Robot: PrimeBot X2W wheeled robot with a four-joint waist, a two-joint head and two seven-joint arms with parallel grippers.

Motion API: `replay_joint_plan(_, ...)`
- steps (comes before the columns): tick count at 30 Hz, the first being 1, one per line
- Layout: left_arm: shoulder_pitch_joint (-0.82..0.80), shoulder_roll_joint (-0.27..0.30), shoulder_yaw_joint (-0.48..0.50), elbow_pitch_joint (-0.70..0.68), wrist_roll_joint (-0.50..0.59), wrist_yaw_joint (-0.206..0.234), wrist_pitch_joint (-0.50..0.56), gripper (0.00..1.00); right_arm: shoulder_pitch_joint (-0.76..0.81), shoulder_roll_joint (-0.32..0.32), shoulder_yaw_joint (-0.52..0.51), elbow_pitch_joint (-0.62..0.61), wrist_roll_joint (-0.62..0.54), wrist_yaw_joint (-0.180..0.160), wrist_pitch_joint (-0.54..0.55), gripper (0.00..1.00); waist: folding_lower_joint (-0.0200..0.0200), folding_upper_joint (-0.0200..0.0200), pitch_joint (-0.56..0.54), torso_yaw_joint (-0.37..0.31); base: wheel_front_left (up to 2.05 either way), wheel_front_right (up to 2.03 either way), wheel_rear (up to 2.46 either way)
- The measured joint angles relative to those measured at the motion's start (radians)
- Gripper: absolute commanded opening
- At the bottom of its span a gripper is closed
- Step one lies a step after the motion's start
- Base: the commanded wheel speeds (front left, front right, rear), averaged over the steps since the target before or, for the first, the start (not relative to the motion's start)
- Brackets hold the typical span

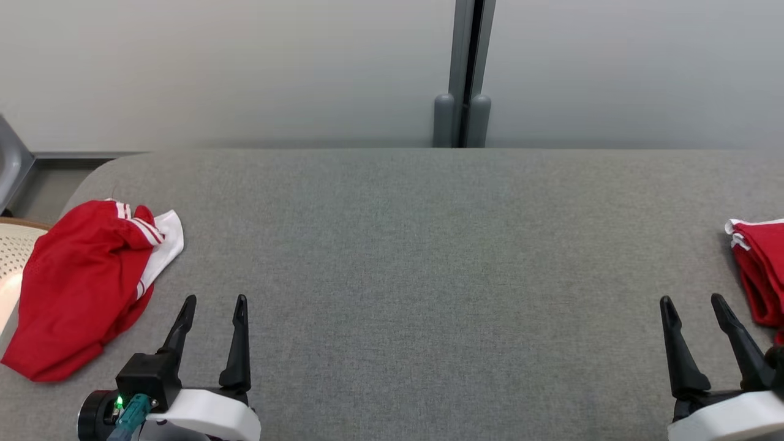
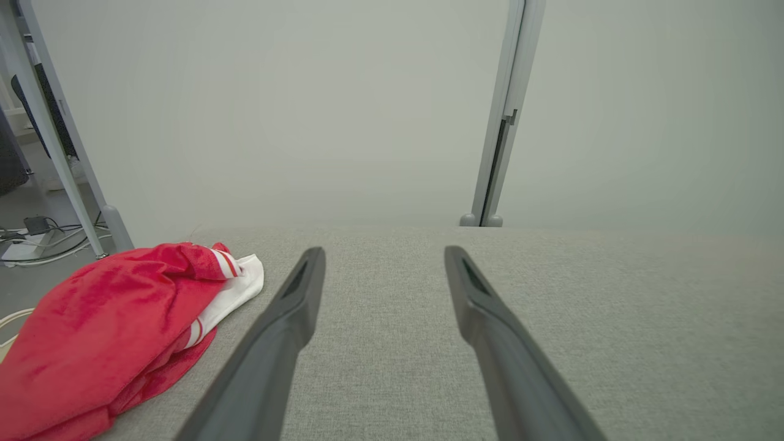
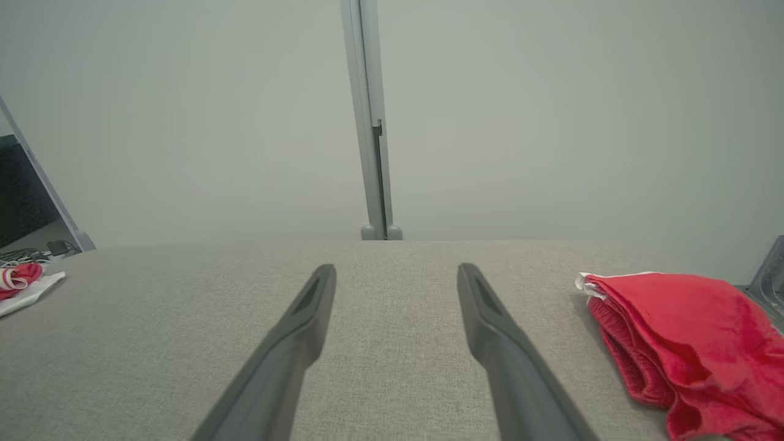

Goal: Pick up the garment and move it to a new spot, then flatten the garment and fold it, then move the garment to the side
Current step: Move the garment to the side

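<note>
crumpled red garment at nine o'clock on the table, folded red garment at three o'clock. left hand and right hand open, empty.

Head view down onto table, wrist views low, sharing it

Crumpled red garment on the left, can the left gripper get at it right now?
Probably yes. The left gripper is open and empty, and the crumpled red garment lies just to its left on the grey surface, with nothing between them.
</note>
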Motion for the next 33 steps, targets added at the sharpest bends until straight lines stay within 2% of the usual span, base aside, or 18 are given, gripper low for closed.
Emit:
replay_joint_plan(12, 0.035, 0.023, -0.006, 0.017, -0.009, 0.000, 0.019, 1.00, 0.063, 0.026, -0.016, -0.040, -0.016, 0.000, 0.037, 1.00, 0.0000, 0.0000, -0.067, -0.033, 0.00, 0.00, 0.00)
replay_joint_plan(33, 0.035, 0.036, -0.017, 0.037, -0.024, -0.001, 0.025, 1.00, 0.063, 0.032, -0.010, -0.040, -0.016, 0.000, 0.042, 1.00, 0.0000, 0.0000, -0.064, -0.037, 0.00, 0.00, 0.00)
